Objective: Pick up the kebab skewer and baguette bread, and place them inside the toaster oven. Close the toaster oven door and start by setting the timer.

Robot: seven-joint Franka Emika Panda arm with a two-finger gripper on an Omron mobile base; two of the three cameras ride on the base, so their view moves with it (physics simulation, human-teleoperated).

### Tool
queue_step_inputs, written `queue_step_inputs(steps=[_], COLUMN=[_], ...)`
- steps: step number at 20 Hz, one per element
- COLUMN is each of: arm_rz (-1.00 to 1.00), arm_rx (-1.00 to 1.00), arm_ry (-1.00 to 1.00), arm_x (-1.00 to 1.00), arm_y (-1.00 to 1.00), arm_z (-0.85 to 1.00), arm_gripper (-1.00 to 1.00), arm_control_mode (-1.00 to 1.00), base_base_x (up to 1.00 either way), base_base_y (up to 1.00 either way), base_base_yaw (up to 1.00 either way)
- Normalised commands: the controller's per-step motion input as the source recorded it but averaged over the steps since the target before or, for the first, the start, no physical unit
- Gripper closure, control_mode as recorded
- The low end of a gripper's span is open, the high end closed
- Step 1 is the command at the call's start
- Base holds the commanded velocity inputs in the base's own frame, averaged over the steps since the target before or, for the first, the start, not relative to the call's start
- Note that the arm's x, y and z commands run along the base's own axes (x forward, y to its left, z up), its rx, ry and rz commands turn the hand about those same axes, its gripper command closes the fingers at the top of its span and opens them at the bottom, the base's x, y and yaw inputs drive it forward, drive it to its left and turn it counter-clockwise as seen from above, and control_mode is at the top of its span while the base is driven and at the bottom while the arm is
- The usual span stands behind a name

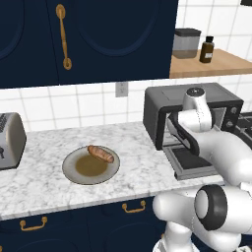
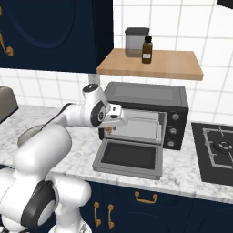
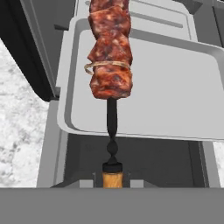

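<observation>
Reddish-brown chunks of the kebab skewer (image 3: 110, 48) fill the hand view, the stick running down to its tan end at the bottom edge, where the gripper pinches it. Beyond the meat lies the pale grey tray (image 3: 175, 87) of the toaster oven (image 2: 145, 98), with the skewer held over the tray's left part. From the right base view, the gripper (image 2: 110, 131) sits at the oven's mouth, above the toaster oven door (image 2: 129, 157), which is dropped flat onto the marble worktop (image 2: 191, 175). A column of round knobs (image 2: 173, 129) runs down the oven's right side. Well to the left, the baguette bread (image 1: 100, 153) rests on the far rim of a round plate (image 1: 74, 170), and a silver toaster (image 1: 10, 140) stands at the far left. On the wooden shelf (image 2: 173, 66) above the oven stand 1 grey canister (image 2: 135, 42) and 1 dark bottle (image 2: 146, 50). A stovetop (image 2: 216, 148) lies right of the oven.
</observation>
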Motion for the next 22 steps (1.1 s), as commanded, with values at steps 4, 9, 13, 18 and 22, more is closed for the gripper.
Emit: queue_step_inputs(steps=[4,9,13,18,22], arm_rz=[0.05,0.02,0.02,0.00,0.00], arm_rx=[0.00,0.00,0.00,0.00,0.00], arm_ry=[-0.06,0.00,0.00,0.00,0.00], arm_x=[0.22,0.19,0.19,0.17,0.27], arm_y=[0.00,0.00,-0.08,0.00,0.00], arm_z=[-0.19,-0.18,-0.01,-0.04,-0.08], arm_gripper=[1.00,1.00,1.00,1.00,1.00], arm_control_mode=[-1.00,-1.00,-1.00,-1.00,-1.00], base_base_x=[0.00,0.00,0.00,0.00,0.00], base_base_y=[0.00,0.00,0.00,0.00,0.00], base_base_yaw=[0.00,0.00,0.00,0.00,0.00])
